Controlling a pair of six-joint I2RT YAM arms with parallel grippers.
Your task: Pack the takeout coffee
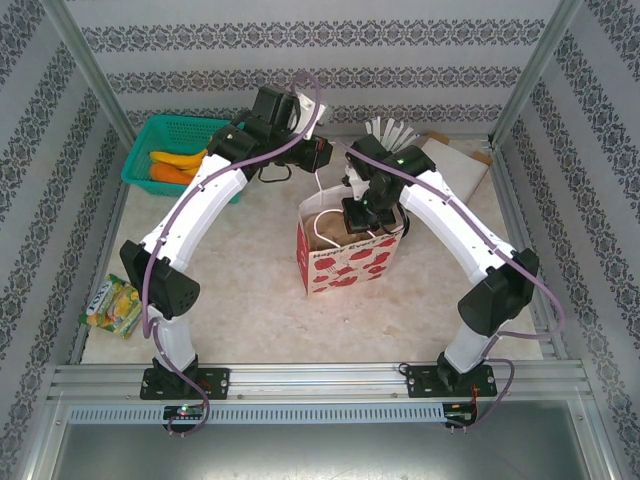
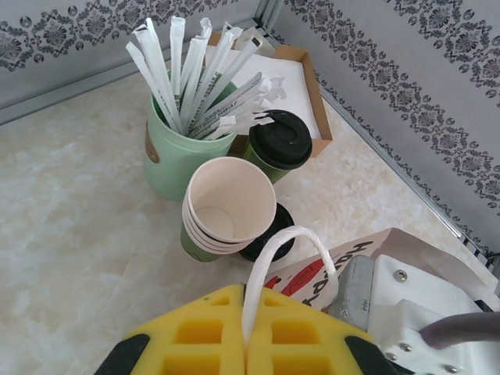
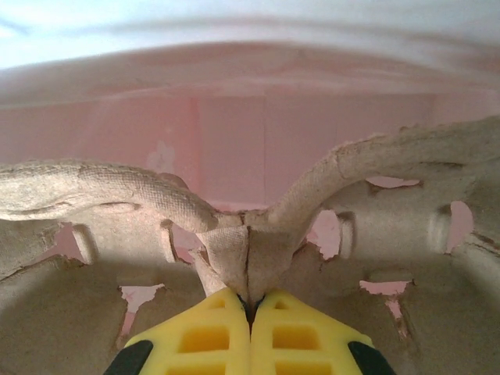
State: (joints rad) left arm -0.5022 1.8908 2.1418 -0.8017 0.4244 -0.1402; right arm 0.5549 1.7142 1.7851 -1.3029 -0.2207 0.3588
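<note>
The top view sets the paper bag [image 1: 345, 265], printed with red fruit, upright in the middle of the tabletop [image 1: 250, 300], with both arms bent over its mouth. What each pincer holds is clear from the wrist cameras. The left pincer [image 2: 248, 312] is closed on the bag's white loop handle [image 2: 287, 238]. The right pincer [image 3: 250, 301] is down inside the pink-lit bag, clamped on the centre ridge of a pulp cup carrier [image 3: 117, 195].

The takeout coffee [image 2: 280, 141] stands on the tabletop outside the bag, beside a pale green holder of white sticks [image 2: 168, 152]. A stack of cream cups [image 2: 230, 207] stands between it and the bag, and a cardboard tray [image 2: 312, 94] lies behind. A green basket [image 1: 175, 125] and a snack packet [image 1: 115, 305] sit far left.
</note>
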